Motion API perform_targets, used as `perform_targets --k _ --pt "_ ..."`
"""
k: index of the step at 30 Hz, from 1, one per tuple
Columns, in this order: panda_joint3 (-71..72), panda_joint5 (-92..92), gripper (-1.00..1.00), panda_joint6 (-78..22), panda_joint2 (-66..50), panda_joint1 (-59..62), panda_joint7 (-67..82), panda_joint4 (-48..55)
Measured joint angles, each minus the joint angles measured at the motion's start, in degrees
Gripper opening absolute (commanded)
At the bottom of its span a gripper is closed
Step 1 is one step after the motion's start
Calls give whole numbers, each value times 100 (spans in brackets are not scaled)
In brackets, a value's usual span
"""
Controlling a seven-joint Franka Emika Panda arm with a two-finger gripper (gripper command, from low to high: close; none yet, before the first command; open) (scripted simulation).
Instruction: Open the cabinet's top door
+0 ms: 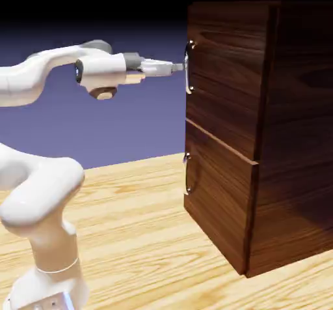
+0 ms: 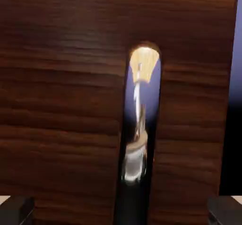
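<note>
Hand view: door handle (image 2: 137,139) between the open pincer's (image 2: 121,211) tips.

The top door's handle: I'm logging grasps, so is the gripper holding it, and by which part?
Nothing is held: the gripper is open, its fingertips apart on either side of the handle.
</note>
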State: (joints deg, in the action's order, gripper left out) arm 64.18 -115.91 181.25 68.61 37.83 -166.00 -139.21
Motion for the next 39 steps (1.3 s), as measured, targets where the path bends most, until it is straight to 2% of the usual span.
perform_targets --k 6,7,9,20,28,39 --pt "254 -466 0 -830 397 1256 0 521" --pt "255 -468 -100 -833 399 1260 0 523" --pt "255 -468 -100 -833 399 1260 0 523" --pt "-992 -573 -100 -3568 2354 243 14 -1470" --pt "-2620 229 -100 -4875 2794 -1001 791 -2766" --pt "-4904 2008 -100 -6088 3124 -1535 1235 -3440"
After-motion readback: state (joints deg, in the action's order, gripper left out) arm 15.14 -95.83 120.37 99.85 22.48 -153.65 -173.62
